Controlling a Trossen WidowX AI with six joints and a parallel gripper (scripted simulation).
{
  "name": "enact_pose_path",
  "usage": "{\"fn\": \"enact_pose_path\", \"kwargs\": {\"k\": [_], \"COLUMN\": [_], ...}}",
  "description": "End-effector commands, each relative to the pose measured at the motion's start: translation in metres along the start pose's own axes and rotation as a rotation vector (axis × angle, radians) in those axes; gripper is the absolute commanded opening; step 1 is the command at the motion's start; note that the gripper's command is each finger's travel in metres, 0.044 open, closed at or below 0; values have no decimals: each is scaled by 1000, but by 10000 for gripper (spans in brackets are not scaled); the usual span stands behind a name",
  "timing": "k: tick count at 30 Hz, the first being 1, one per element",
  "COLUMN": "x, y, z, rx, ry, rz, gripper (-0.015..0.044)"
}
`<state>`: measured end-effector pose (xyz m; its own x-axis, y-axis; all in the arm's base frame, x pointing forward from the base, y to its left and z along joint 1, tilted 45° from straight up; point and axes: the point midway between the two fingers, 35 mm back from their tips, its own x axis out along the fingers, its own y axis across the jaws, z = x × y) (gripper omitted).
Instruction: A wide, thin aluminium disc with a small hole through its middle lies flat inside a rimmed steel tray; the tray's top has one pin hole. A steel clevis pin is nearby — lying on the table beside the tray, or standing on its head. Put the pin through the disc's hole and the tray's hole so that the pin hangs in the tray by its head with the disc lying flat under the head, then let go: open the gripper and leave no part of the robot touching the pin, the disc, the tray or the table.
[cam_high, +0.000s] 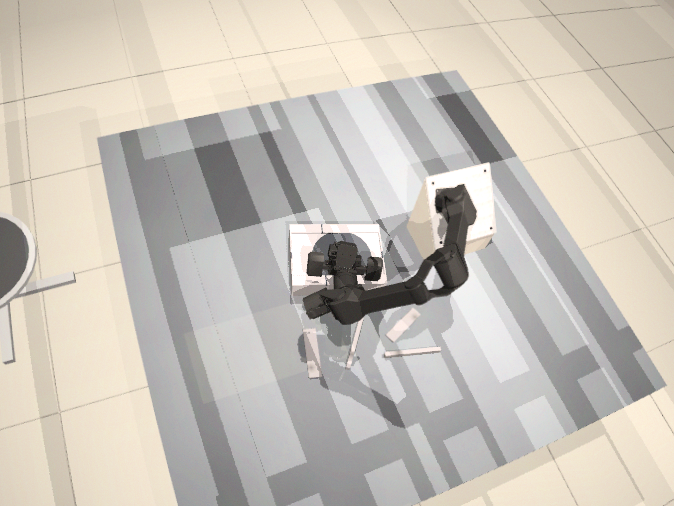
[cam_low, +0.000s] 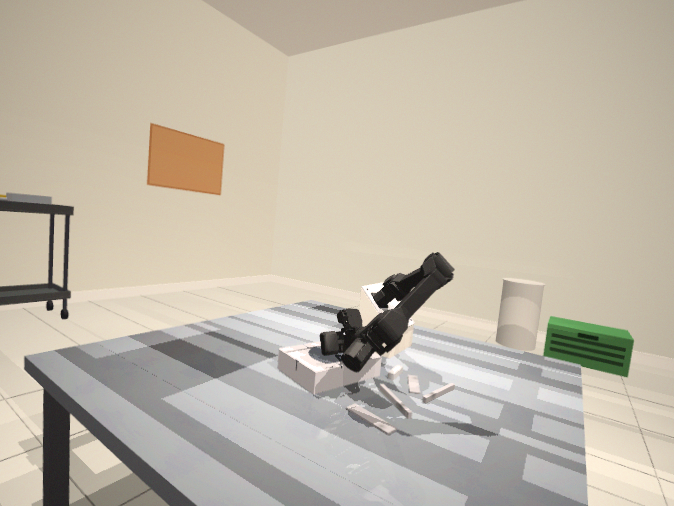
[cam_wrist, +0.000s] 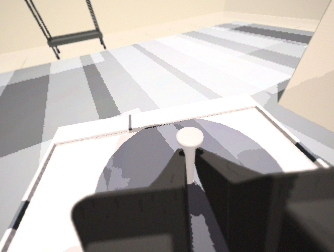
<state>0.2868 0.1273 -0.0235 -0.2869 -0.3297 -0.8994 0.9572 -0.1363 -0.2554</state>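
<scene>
The pale tray (cam_high: 297, 272) (cam_low: 326, 378) (cam_wrist: 60, 185) stands on the table, with low rims. The wide grey disc (cam_high: 333, 239) (cam_wrist: 127, 165) lies flat inside it, partly covered by the arm and fingers. The clevis pin (cam_wrist: 189, 136) is head up, roughly upright, over the disc in the wrist view. My gripper (cam_wrist: 190, 154) is shut on its shank just below the head. The shank shows down between the fingers. The disc's hole and the tray's hole are hidden, and I cannot tell whether the pin's tip is in them. The top and exterior views hide the pin behind the gripper.
Several pale loose strips lie on the table near the tray, such as one strip (cam_high: 312, 354) and another strip (cam_high: 412, 351). The arm's base stands on a pale block (cam_high: 481, 204) to the tray's right in the top view. The forearm reaches across beside the tray.
</scene>
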Motion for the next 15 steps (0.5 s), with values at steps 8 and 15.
{"fn": "enact_pose_path", "kwargs": {"k": [8,15], "x": [0,0], "y": [5,7], "z": [0,0], "rx": [-2,-2], "ry": [0,0], "rz": [5,5], "gripper": [0,0]}}
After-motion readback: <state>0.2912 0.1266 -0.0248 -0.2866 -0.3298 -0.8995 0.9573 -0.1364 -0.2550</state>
